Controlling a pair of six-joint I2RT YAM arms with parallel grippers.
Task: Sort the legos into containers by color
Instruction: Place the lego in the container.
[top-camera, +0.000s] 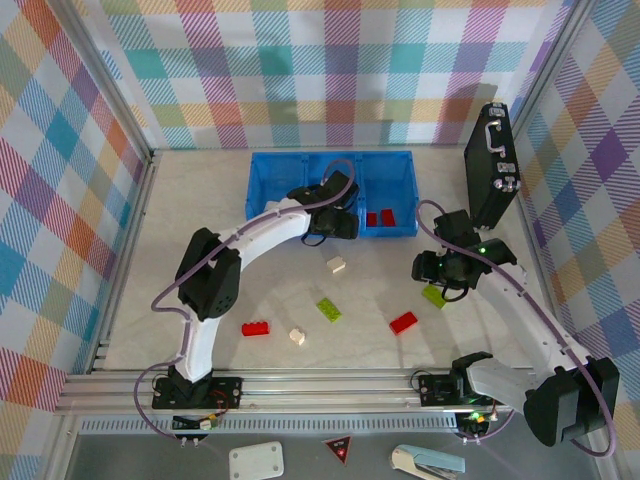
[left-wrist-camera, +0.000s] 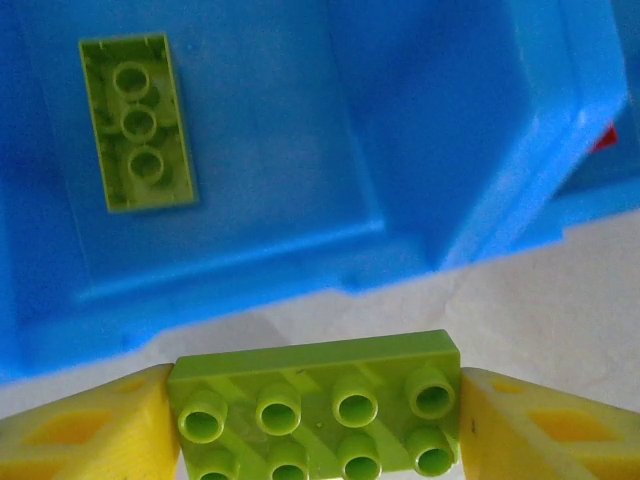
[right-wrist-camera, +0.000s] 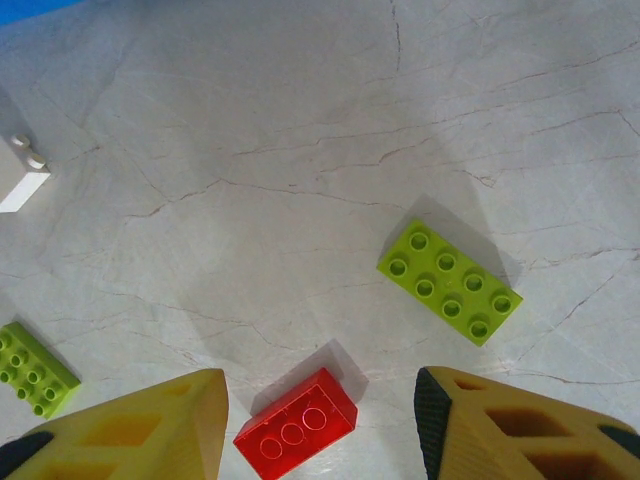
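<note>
My left gripper (left-wrist-camera: 315, 400) is shut on a lime green lego (left-wrist-camera: 330, 395), studs toward the camera, just short of the near wall of the blue tray (left-wrist-camera: 250, 275). Another green lego (left-wrist-camera: 137, 122) lies upside down in the compartment ahead, and red legos (top-camera: 380, 218) lie in the right one. In the top view the left gripper (top-camera: 338, 225) sits at the tray's near edge (top-camera: 262, 163). My right gripper (right-wrist-camera: 320, 392) hangs open above the table, with a red lego (right-wrist-camera: 295, 425) lying between its fingers and a green lego (right-wrist-camera: 450, 282) just beyond.
Loose on the table are a cream lego (top-camera: 336, 265), a green one (top-camera: 328, 309), a red one (top-camera: 255, 328), another cream one (top-camera: 297, 336) and a red one (top-camera: 403, 322). A black case (top-camera: 490, 165) stands upright at the right wall.
</note>
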